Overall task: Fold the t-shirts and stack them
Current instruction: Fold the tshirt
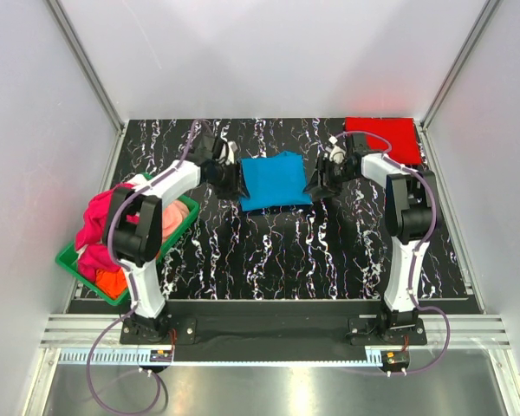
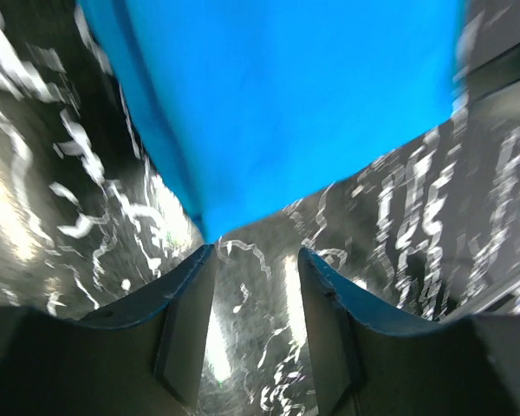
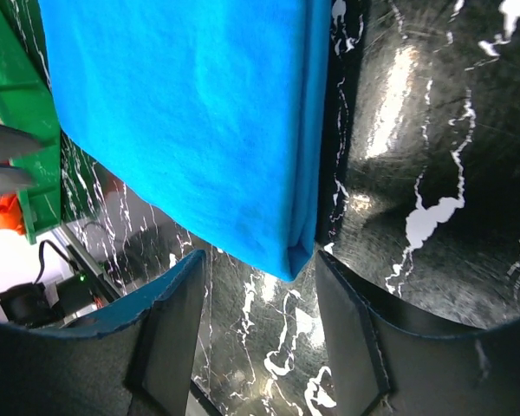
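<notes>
Left tool (image 2: 253, 260) and right tool (image 3: 260, 260), both released, at opposite sides of blue t-shirt (image 1: 275, 180).

The folded blue t-shirt (image 1: 276, 180) is hemmed on both flanks: the left gripper (image 1: 231, 179) sits just beside its left edge and the right gripper (image 1: 318, 185) just beside its right edge, each with jaws spread, so both sideways approaches are taken. On the shirt's near side the black marbled table (image 1: 269, 260) lies bare across its width, and a narrower bare strip runs behind the shirt. Well to the shirt's left the green basket (image 1: 74, 267), heaped with pink and orange t-shirts (image 1: 95, 227), blocks the table edge, and behind the shirt to its right the red t-shirt (image 1: 383, 137) fills the far corner.
</notes>
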You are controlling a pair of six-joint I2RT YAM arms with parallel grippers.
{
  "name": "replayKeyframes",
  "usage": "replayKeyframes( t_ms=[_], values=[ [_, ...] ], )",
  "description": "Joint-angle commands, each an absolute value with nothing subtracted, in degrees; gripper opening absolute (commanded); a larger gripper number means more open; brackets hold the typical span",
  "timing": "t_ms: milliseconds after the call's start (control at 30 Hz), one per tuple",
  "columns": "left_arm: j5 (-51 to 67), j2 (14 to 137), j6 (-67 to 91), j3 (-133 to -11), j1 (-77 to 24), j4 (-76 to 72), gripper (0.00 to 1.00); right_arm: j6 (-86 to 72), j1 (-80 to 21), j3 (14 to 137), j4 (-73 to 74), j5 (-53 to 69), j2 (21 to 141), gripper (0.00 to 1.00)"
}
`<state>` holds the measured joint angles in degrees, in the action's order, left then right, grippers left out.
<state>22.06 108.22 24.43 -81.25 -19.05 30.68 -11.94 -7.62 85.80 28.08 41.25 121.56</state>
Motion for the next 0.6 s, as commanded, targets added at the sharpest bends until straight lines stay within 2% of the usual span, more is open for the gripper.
replayKeyframes(
  t_ms=[0,200,267,300,333,367,400,433,467,567],
  values=[
    [21.62,110.38,24.52,-79.28,-18.54,27.34,0.48,-10.02,-8.79,87.01,26.81,44.47,123.04,0.6],
    [23.73,115.39,25.14,-79.8,-18.63,23.56,0.49,-10.9,-10.11,87.98,26.46,43.95,125.68,0.58],
    [24.69,116.62,25.14,-79.89,-18.63,23.29,0.49,-10.99,-10.19,86.76,26.28,43.33,125.25,0.5],
    [25.74,116.89,24.96,-79.89,-18.63,22.86,0.38,-10.99,-10.28,86.14,25.93,42.46,124.55,0.44],
    [26.45,117.16,24.87,-79.72,-18.63,22.5,0.3,-11.25,-10.2,85.35,25.58,41.84,122.89,0.28],
    [26.89,117.16,25.05,-79.28,-18.63,22.41,0.21,-11.86,-10.2,84.04,25.4,41.05,121.83,0.21],
    [27.16,117.07,25.14,-78.93,-18.63,22.33,0.05,-12.21,-10.2,83.15,25.49,39.3,120.6,0.14],
    [27.68,116.64,25.14,-78.58,-18.63,22.24,0.0,-12.56,-10.2,82.19,25.49,38.24,117.89,0.07],
    [27.34,115.06,25.22,-77.18,-18.72,22.32,0.0,-13.35,-10.28,79.83,25.49,37.01,116.47,0.0],
    [20.67,111.54,25.49,-75.5,-18.81,25.65,0.0,-14.85,-10.2,74.72,25.66,33.41,112.77,0.0]
  ],
)
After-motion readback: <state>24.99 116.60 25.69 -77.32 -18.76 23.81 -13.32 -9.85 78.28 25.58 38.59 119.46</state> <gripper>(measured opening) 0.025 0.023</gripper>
